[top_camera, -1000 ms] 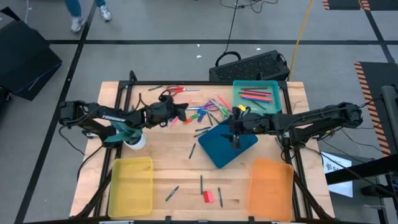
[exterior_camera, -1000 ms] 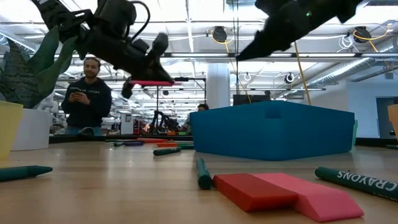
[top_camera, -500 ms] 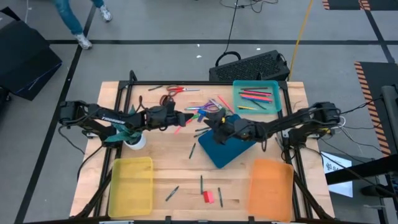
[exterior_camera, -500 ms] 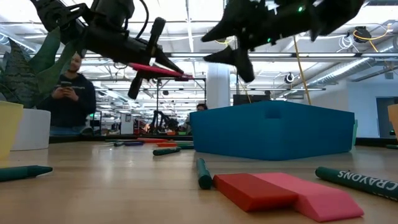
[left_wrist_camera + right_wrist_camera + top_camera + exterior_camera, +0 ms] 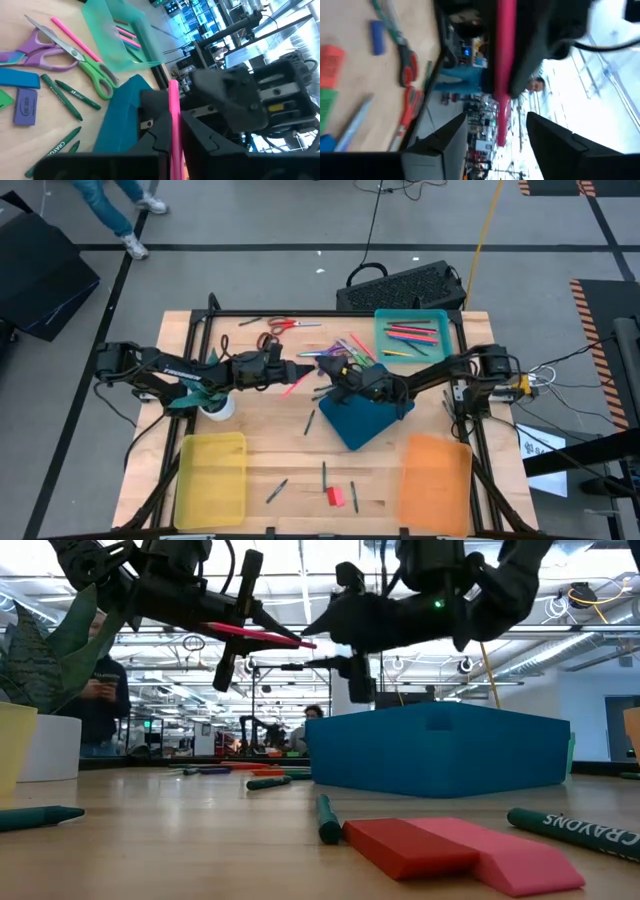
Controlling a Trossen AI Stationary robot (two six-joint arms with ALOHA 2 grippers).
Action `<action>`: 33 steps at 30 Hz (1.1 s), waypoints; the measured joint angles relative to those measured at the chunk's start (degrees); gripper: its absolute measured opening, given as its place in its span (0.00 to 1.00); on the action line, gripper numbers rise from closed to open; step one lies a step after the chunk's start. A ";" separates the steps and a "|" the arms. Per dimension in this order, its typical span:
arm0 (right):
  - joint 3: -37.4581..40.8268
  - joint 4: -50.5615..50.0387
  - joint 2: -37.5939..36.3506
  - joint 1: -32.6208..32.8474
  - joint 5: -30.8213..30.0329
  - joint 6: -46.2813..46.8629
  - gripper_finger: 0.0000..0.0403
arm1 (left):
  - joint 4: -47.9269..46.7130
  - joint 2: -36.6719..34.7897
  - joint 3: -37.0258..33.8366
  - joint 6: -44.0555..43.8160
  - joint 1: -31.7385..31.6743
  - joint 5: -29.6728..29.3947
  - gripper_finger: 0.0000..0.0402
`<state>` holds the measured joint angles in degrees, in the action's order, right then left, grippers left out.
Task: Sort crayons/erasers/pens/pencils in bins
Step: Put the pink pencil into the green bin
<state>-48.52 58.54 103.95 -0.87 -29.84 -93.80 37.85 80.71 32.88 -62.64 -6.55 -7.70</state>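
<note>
Low view: wooden table (image 5: 150,840), person (image 5: 100,690) behind; left jaws grip pink pen (image 5: 255,633), right jaws spread.

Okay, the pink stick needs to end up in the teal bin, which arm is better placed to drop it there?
Right, probably. The left gripper holds the pink stick over mid-table, while the open right gripper faces its tip, and the teal bin sits on the right arm's side.

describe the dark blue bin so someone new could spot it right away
Look at the wooden table from above: just right of its middle, in front of the teal bin, lies the dark blue bin, turned cornerwise. It alone is opaque; the yellow bin and orange bin are translucent.
</note>
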 joint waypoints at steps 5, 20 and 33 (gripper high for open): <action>-0.82 -0.06 0.12 -0.65 -0.09 -0.38 0.33 | 0.10 0.00 0.00 -0.75 0.00 -0.16 0.08; -0.93 -0.44 0.03 0.26 -1.34 -1.19 0.04 | 2.61 0.04 -0.02 1.13 0.24 -1.14 0.12; -0.90 -37.61 -14.60 3.08 -7.19 14.85 0.04 | 5.86 -5.10 0.02 14.60 -5.93 4.76 0.55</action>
<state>-49.42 20.94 89.35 2.22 -37.03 -78.94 43.71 75.61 32.91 -48.04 -12.48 -2.94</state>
